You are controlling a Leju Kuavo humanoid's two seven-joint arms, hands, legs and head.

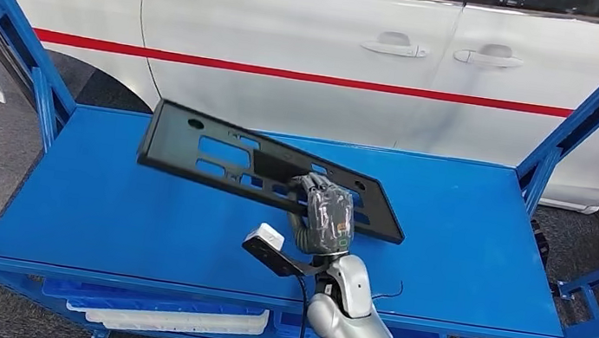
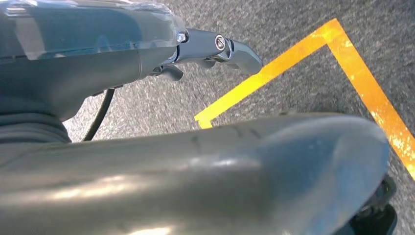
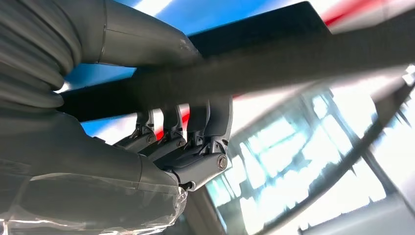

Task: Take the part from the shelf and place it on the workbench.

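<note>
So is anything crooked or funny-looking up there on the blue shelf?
Yes: the long black part sits tilted, not flat. The right hand grips its near edge, so the part slants above the blue shelf. It looks odd only because it is being held; I see no damage or spill.

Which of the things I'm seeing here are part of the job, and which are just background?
Part of the job:
- flat black plastic panel with cut-out slots, lifted at a tilt
- right hand gripping the panel's near edge
- blue metal shelf

Just background:
- white car with a red stripe
- yellow floor tape
- left hand, hanging over the floor
</note>
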